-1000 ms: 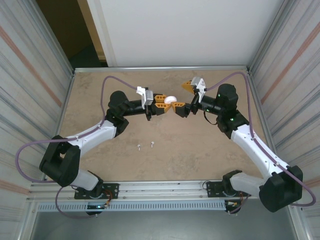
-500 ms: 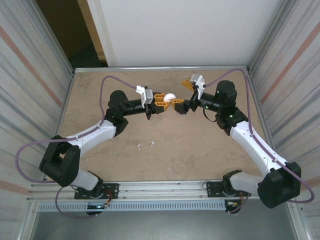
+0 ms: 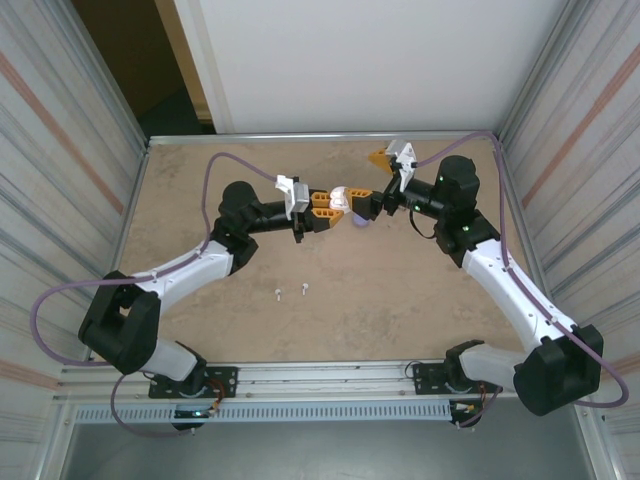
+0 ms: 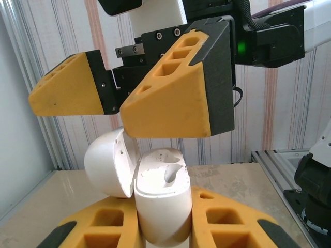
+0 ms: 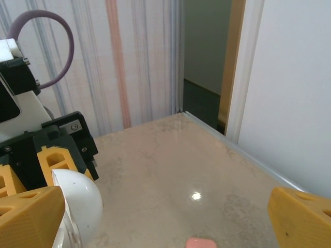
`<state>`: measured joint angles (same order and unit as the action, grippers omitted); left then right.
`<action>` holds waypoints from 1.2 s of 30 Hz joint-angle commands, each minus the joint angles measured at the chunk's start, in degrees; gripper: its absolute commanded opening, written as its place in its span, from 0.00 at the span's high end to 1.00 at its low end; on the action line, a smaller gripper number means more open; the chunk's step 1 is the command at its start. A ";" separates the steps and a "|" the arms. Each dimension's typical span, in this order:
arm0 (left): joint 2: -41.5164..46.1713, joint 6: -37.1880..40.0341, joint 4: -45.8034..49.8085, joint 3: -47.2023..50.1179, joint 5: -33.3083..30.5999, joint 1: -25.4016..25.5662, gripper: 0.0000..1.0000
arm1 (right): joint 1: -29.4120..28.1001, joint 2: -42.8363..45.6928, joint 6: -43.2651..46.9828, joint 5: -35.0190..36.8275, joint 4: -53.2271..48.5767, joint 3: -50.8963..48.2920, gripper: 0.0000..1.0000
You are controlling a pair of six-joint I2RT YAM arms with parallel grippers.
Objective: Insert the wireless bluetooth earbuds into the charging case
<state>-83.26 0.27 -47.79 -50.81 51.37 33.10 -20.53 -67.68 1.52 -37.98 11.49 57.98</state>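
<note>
Two tiny white stemmed earbuds (image 3: 276,293) lie on the tan stone-patterned table (image 3: 200,180), near its front edge. Further back, your left gripper (image 3: 330,205) is clamped on the white pebble-shaped plastic charging case (image 4: 160,206), whose lid is flipped up. Your right gripper (image 3: 368,183) gapes wide, with one orange finger just above the case.

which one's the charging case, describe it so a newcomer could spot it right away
Start at the tan table and look to its middle toward the far wall, where the two arms meet. There the left gripper is shut on the charging case, a white egg-shaped shell with its lid flipped open. The two earbuds lying nearer the arm bases are also white but far smaller.
</note>
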 commanded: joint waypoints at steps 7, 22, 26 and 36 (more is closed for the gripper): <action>2.51 -0.37 1.53 0.22 -7.68 -1.32 1.00 | 0.27 6.43 -1.47 2.00 -4.00 -0.40 0.01; 10.72 -2.58 1.03 8.55 -12.10 -9.05 1.00 | 0.16 14.71 -14.07 12.54 -9.92 -9.73 0.01; 14.27 -1.21 3.75 9.94 -15.77 -9.68 1.00 | -2.43 13.21 -16.10 14.77 -7.88 -15.10 0.01; 19.99 -1.50 5.36 12.65 -26.45 -9.64 1.00 | -12.65 0.40 -19.94 15.50 -9.28 -14.85 0.05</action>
<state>-65.19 -1.69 -41.76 -39.20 29.41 23.68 -31.73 -64.49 -15.22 -22.04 3.29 40.62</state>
